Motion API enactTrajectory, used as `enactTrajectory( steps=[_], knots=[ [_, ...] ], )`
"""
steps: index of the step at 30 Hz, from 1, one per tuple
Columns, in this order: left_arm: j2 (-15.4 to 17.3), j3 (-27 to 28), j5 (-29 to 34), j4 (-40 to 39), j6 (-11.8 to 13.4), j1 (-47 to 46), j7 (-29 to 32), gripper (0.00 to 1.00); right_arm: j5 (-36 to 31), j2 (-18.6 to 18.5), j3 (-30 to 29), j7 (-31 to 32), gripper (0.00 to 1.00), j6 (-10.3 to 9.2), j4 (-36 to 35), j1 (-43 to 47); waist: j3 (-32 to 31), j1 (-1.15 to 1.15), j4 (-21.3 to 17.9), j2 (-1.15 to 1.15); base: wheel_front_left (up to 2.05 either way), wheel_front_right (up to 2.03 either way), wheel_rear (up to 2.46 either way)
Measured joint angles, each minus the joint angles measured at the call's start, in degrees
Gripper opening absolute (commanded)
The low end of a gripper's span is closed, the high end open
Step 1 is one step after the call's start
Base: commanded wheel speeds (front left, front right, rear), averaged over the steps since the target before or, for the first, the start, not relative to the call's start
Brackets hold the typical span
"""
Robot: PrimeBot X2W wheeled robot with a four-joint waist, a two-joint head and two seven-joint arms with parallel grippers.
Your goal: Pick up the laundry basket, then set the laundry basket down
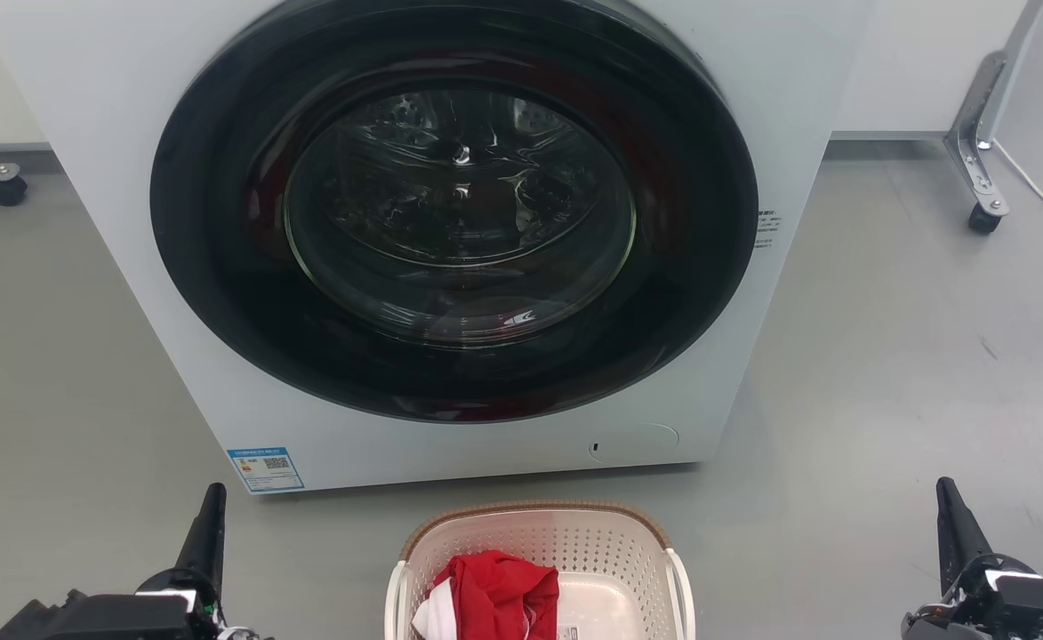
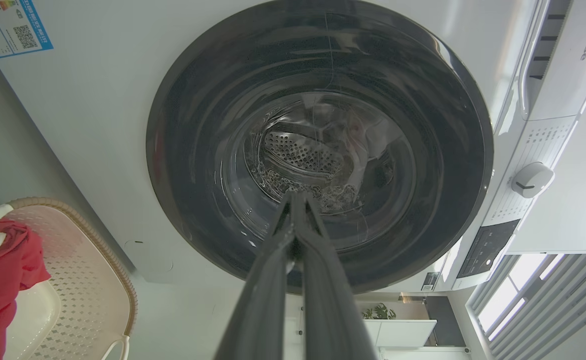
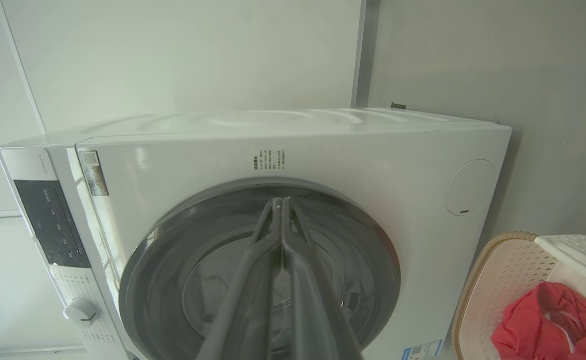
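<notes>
The laundry basket [image 1: 539, 538] stands on the floor at the bottom centre of the head view, cream-white with perforated sides and a brown rim; its edge also appears as the laundry basket [image 2: 85, 280] and the laundry basket [image 3: 502, 280]. Red and white clothing [image 1: 499, 596] lies inside it. My left gripper [image 1: 215, 491] is at the lower left, shut and empty, well left of the basket. My right gripper [image 1: 944, 486] is at the lower right, shut and empty, well right of it. The left gripper [image 2: 295, 196] and right gripper [image 3: 279, 201] show fingers pressed together.
A white front-loading washing machine [image 1: 130, 116] with a dark round door [image 1: 454, 204] stands just behind the basket. A caster leg [image 1: 983, 209] is at the far right, another caster [image 1: 4, 188] at the far left. Grey floor [image 1: 886, 356] spreads on both sides.
</notes>
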Motion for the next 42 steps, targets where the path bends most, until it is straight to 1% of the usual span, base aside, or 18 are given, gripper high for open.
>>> enactTrajectory(
  steps=[42],
  knots=[
    [0.0,0.0,0.0,0.0,0.0,0.0,0.0,0.0,0.1,0.0,0.0,0.0,0.0,0.0,0.0,0.0,0.0,0.0,0.0,0.0,0.0,0.0,0.0]
  ],
)
